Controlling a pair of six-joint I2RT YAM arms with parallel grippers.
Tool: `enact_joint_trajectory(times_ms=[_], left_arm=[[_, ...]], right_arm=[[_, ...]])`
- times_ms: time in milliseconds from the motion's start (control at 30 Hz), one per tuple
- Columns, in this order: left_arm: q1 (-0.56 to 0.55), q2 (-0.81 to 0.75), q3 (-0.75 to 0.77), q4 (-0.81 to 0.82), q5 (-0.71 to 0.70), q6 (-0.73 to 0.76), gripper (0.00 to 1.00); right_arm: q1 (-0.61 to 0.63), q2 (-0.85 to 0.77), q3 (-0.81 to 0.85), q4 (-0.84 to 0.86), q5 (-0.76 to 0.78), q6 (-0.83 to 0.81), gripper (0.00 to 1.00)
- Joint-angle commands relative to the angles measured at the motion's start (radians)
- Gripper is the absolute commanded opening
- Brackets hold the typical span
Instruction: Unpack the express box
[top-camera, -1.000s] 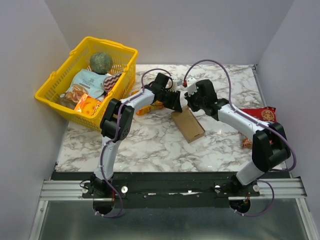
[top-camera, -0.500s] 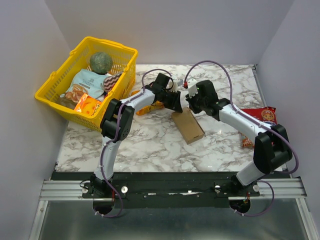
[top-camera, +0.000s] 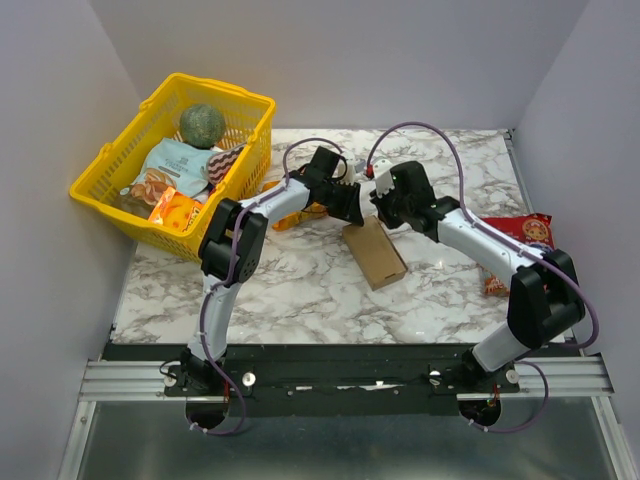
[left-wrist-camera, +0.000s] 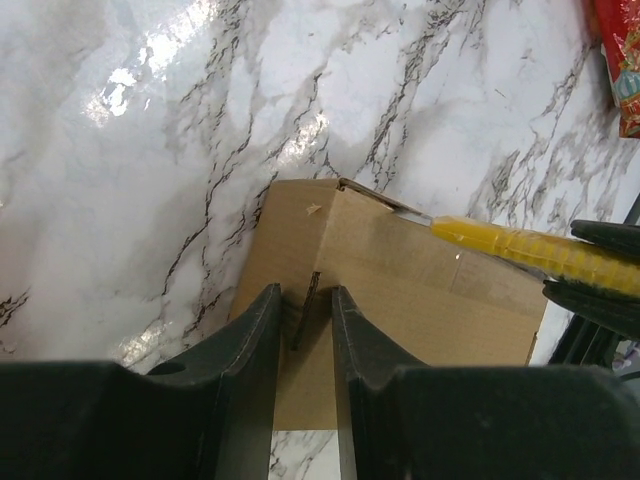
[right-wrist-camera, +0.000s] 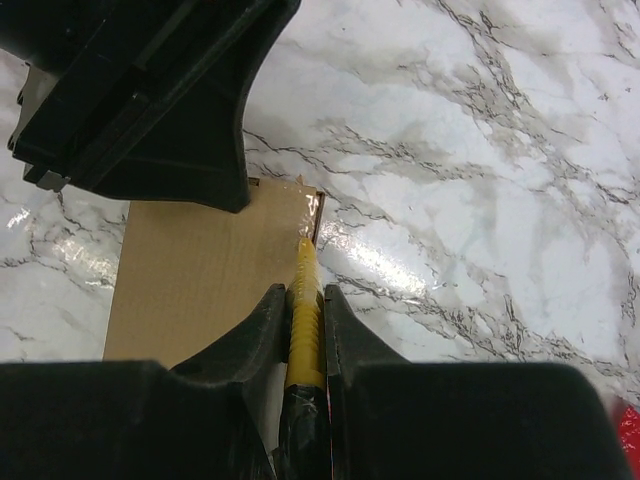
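The express box lies on the marble table near its middle, long axis slanting from the far left to the near right. Both grippers meet at its far end.

The left gripper sits over the box's far-left corner. In its wrist view the left gripper has its fingers at a narrow gap, straddling a raised cardboard fold of the box. Whether the pads actually press that fold cannot be told.

The right gripper comes in from the other side, just beside the left one. Its own view shows the right gripper clamped tight on a yellow cutter, whose tip touches the far edge of the box near the corner. From the left wrist the cutter reaches in from the right, its blade meeting the box's top edge.

A red snack bag lies well apart at the table's right edge, and a yellow basket of goods stands at the far left.
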Motion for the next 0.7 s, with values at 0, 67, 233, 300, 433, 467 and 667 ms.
enact_joint_trajectory(times_ms=[0,67,233,300,433,467,667], left_arm=[[0.004,-0.005,-0.039,-0.091,-0.171,-0.003,0.0],[0.004,-0.008,-0.036,-0.097,-0.18,-0.01,0.0],[0.004,-0.028,-0.039,-0.104,-0.209,-0.026,0.0],[0.004,-0.04,-0.042,-0.103,-0.208,-0.022,0.0],[0.013,-0.127,-0.061,-0.06,-0.137,-0.002,0.07],[0.017,-0.15,-0.093,-0.025,-0.123,-0.007,0.14],[0.049,-0.367,-0.324,0.206,-0.042,-0.02,0.11]], right_arm=[[0.018,-0.032,-0.001,-0.112,-0.009,0.024,0.0],[0.019,-0.042,-0.008,-0.117,0.017,0.024,0.0],[0.022,-0.05,-0.009,-0.12,0.019,0.027,0.0],[0.024,-0.038,-0.005,-0.114,0.007,0.025,0.01],[0.027,-0.007,0.031,-0.091,0.004,0.021,0.0],[0.03,0.002,0.04,-0.086,0.002,0.021,0.0],[0.038,0.06,0.132,-0.082,-0.041,0.013,0.0]])
